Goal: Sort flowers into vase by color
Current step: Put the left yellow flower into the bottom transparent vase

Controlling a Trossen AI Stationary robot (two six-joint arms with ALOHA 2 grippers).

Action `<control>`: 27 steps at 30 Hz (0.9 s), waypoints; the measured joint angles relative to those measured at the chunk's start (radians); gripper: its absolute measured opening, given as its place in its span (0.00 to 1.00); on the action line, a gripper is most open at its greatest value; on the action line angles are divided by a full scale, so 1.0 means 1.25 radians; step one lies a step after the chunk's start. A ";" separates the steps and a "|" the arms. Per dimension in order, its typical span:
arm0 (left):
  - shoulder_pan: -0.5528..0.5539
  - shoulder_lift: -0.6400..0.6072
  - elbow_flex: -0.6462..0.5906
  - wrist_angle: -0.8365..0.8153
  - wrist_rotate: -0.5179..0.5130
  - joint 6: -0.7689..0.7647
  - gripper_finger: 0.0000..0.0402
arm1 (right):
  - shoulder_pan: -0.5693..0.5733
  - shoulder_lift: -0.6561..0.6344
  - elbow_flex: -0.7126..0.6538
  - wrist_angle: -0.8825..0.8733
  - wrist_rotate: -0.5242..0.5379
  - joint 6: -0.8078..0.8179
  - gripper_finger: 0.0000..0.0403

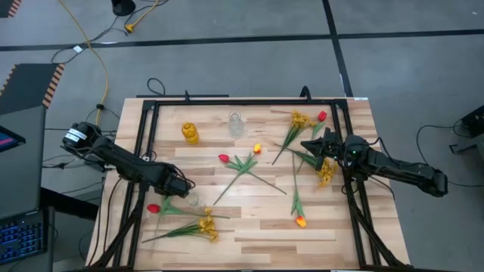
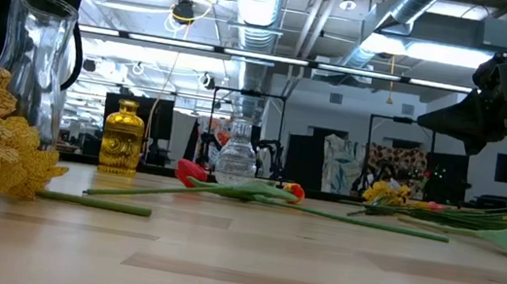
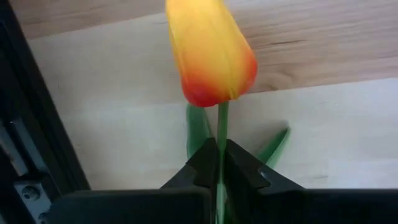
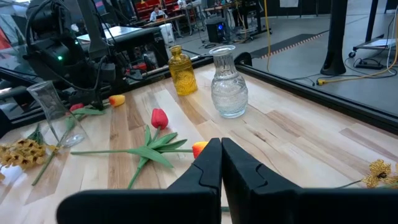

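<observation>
Your left hand [image 3: 219,163] is pinched shut on the thin green stem of a yellow-orange tulip [image 3: 210,51], gripping just below the bloom, over the bench [image 1: 249,227] beside the clear glass vase [image 1: 193,199] at the left side. That grip is narrow and high on the stem, so the long tail below can swing or twist as you carry it, and a slick plastic stem may slide through the fingers. If the tail trails against the red tulip [image 1: 154,208] or the mustard-yellow spray [image 1: 206,226] lying just beside it, you risk dragging them along. The tall vase looks light; knocking its rim with the stem could tip it.

Your right hand [image 4: 221,158] is closed on nothing and hovers above the flowers on the right side, facing the amber vase [image 4: 182,71] and the clear round vase [image 4: 228,83].
</observation>
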 joint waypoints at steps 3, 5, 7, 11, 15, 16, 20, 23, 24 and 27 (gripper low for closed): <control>0.000 0.000 0.038 -0.061 -0.027 0.020 0.01 | 0.000 0.000 0.000 0.000 0.000 0.000 0.09; 0.000 0.000 0.069 -0.114 -0.049 0.032 0.01 | 0.000 0.000 0.000 0.000 0.000 0.000 0.09; 0.000 0.000 0.099 -0.164 -0.067 0.034 0.01 | 0.000 0.000 0.000 0.000 0.000 0.000 0.09; 0.000 0.000 0.155 -0.245 -0.099 0.035 0.01 | 0.000 0.000 0.000 0.000 0.000 0.000 0.09; 0.000 0.000 0.216 -0.317 -0.138 0.053 0.00 | 0.000 0.000 0.000 0.000 0.000 0.000 0.09; 0.000 0.000 0.232 -0.337 -0.152 0.055 0.00 | 0.000 0.000 0.000 0.000 0.000 0.000 0.09; 0.000 -0.001 0.309 -0.404 -0.218 0.069 0.00 | 0.000 0.000 0.000 0.000 0.000 0.000 0.09; 0.000 -0.001 0.377 -0.453 -0.281 0.084 0.00 | 0.000 0.000 0.000 0.000 0.000 0.000 0.09; 0.000 -0.001 0.400 -0.464 -0.299 0.092 0.00 | 0.000 0.000 0.000 0.000 0.000 0.000 0.09; 0.000 -0.002 0.469 -0.484 -0.367 0.126 0.00 | 0.000 0.000 0.000 0.000 0.000 0.000 0.09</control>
